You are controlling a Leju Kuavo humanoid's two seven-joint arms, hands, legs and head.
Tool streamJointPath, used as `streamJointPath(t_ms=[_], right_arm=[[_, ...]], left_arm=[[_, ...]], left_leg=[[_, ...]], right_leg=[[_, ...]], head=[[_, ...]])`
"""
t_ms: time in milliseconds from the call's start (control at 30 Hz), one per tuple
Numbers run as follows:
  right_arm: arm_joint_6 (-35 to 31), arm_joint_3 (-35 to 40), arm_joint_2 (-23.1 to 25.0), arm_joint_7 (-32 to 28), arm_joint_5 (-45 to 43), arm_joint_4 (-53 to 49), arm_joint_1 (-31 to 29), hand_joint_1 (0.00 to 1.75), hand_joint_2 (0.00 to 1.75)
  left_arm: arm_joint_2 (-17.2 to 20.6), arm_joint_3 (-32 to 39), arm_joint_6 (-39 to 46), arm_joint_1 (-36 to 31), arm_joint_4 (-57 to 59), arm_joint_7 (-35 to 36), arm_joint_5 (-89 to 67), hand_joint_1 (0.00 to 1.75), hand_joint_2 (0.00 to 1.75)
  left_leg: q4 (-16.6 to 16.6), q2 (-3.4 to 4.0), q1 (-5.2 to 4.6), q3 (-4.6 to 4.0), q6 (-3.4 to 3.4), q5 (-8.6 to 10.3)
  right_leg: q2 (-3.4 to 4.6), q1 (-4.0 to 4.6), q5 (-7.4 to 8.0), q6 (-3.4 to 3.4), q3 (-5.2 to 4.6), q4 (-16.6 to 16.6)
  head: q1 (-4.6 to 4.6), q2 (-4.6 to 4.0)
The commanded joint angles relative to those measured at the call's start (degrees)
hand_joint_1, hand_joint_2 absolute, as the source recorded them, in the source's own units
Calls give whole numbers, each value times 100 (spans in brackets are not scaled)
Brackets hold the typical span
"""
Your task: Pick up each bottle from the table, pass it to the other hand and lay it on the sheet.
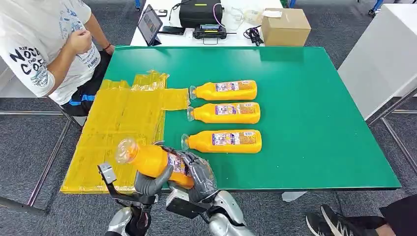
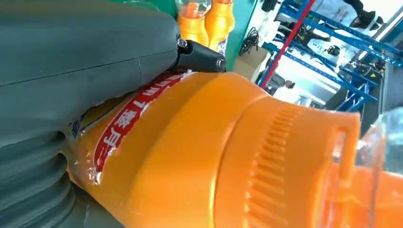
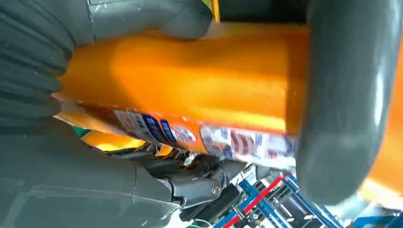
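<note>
An orange juice bottle (image 1: 152, 161) with a clear cap is held tilted above the table's front edge, cap toward the yellow sheet (image 1: 118, 123). My left hand (image 1: 147, 184) wraps it from below at mid-body and my right hand (image 1: 199, 176) grips its base end. In the left wrist view the bottle (image 2: 199, 156) lies against my left hand (image 2: 71, 71). In the right wrist view my right hand (image 3: 57, 180) clasps the bottle (image 3: 190, 80). Three more orange bottles (image 1: 223, 90) (image 1: 223, 112) (image 1: 221, 141) lie in a column on the green table (image 1: 319, 123).
A person (image 1: 49, 44) sits at the far left beside the sheet. Behind the green table stand a cardboard box (image 1: 285, 27), a tablet (image 1: 150, 24) and a black case (image 1: 199, 12). A white table (image 1: 383, 54) is at the right; someone's shoes (image 1: 339, 221) are at the lower right.
</note>
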Motion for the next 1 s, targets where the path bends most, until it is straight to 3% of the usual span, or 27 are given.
streamJointPath(t_ms=[33, 167, 300, 467, 667, 767, 833, 900, 933, 1000], right_arm=[[-280, -37, -116, 299, 109, -98, 34, 0, 0], [-263, -47, -154, 333, 110, -231, 77, 0, 0], [-419, -231, -262, 202, -121, -1120, 320, 0, 0], [61, -404, -447, 224, -564, -2052, 555, 0, 0], [293, -484, -417, -339, -1232, -2807, 766, 0, 0], [417, -672, -414, -577, -1805, -3505, 953, 0, 0], [537, -886, -353, -616, -2211, -3817, 1014, 0, 0], [555, -920, -355, -610, -2232, -3866, 1008, 0, 0], [517, -978, -322, -612, -2236, -3842, 986, 0, 0], [546, -1052, -266, -690, -2434, -3763, 886, 0, 0]], left_arm=[[-56, 66, 566, -186, -241, -201, -370, 175, 175], [-41, 95, 568, -187, -257, -201, -365, 175, 175], [-75, 346, 1358, -319, -347, -498, -789, 175, 175], [-41, 766, 1902, -592, -356, -670, -930, 175, 175], [48, 1087, 3022, -1042, -363, -1275, -1604, 175, 175], [177, 1241, 3937, -1291, -502, -1425, -2334, 175, 175], [502, 1110, 5067, -1458, -577, -1425, -3454, 175, 175], [566, 1123, 5054, -1520, -518, -1425, -3408, 175, 175], [676, 1128, 5428, -1665, -124, -1425, -4152, 175, 175], [387, 2229, 5428, -1948, 265, -1425, -6679, 175, 175]], left_leg=[[3, -4, 7, 13, -9, -9], [0, -6, 5, 5, -7, -3], [6, -8, 9, 12, -10, -10], [3, -8, 5, 1, -7, -3], [5, -9, 6, -1, -7, -3], [6, -7, 5, -3, -7, -3], [14, -11, 10, 0, -11, -8], [12, -3, 11, 7, -13, -10], [4, 1, 7, 7, -9, -5], [-2, 0, 2, 2, -5, 2]], right_leg=[[-7, 8, -9, -12, 18, -1], [-9, 5, -5, -9, 10, -2], [-11, 10, -11, -14, 19, 2], [-10, 5, -5, -9, 7, 1], [-11, 7, -5, -10, 6, 3], [-9, 6, -5, -9, 3, 5], [-13, 11, -11, -15, 8, 12], [-5, 12, -10, -17, 13, 9], [-1, 7, -5, -12, 11, 5], [-1, 2, 1, -6, 4, 2]], head=[[0, 0], [0, 0], [-2, 0], [0, 0], [0, 0], [0, 0], [0, 0], [0, 0], [-2, 0], [-2, 0]])
